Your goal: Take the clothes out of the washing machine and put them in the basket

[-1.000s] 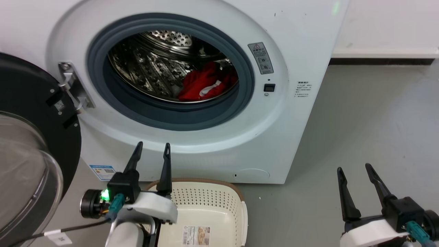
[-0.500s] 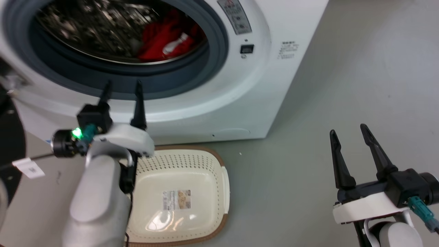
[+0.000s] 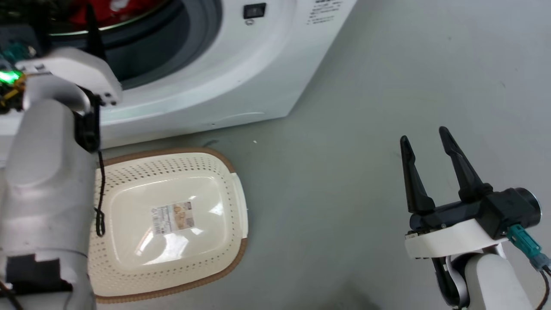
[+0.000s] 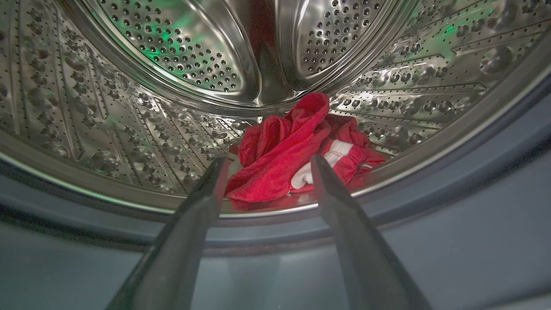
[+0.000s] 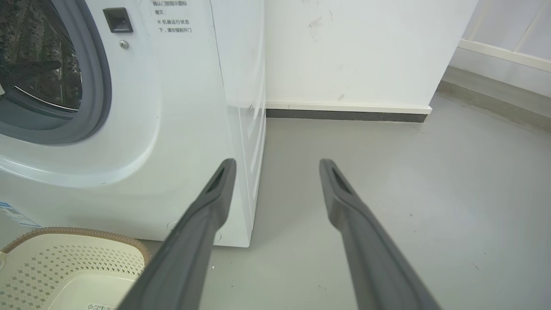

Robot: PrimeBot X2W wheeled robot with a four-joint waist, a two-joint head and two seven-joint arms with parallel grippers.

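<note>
The drum [image 4: 181, 56] of the washer [image 3: 241, 64] holds the clothes [image 4: 297, 155], a crumpled red bundle with a white strip. It lies on the drum's lower wall just behind the grey door ring. The basket [image 3: 172, 165] stands on the floor [image 3: 344, 129] right in front of the washer, and its bare bottom carries a label [image 3: 172, 218].

The left pincer [image 4: 269, 160] is at the mouth of the drum with its two fingers spread apart and nothing between them. The tips frame the bundle but stop short of it. The left forearm [image 3: 47, 172] covers the basket's left edge in the head view. The right pincer [image 3: 422, 134] hangs over bare floor to the right of the washer, well apart from the basket. It is also spread and has hold of nothing. The right wrist view looks past its fingers [image 5: 206, 215] at the washer's corner and a white wall [image 5: 344, 51].

Since a second ago the head camera has tipped down, so the door opening sits in the top left corner and the whole basket shows. Measured against the washer, the left pincer has moved forward and down to the opening. The right pincer is spread as before, and the clothes lie in the same spot.
</note>
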